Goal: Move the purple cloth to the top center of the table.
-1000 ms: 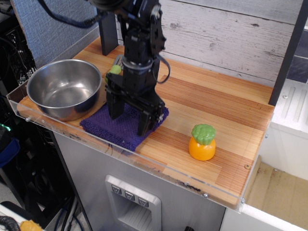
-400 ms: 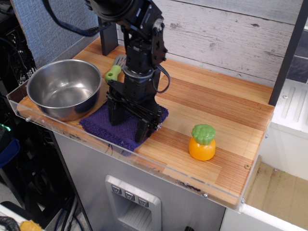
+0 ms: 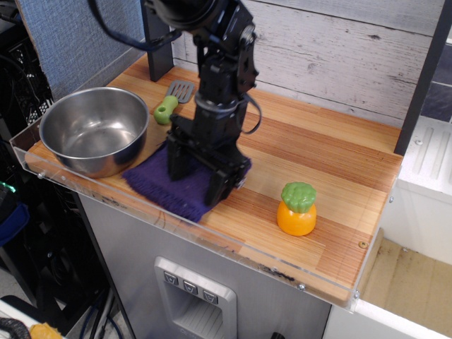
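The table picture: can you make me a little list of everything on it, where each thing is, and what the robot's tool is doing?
table: wooden planks, clear rim along the front
purple cloth: near the front edge, beside the bowl
bowl: shiny metal, front left corner, nothing visible inside
spatula: green handle, behind the bowl
toy fruit: orange with a green top, upright, right of the cloth
tool: pointing down onto the cloth, fingers apart, touching it
cloth moved to top center: not yet
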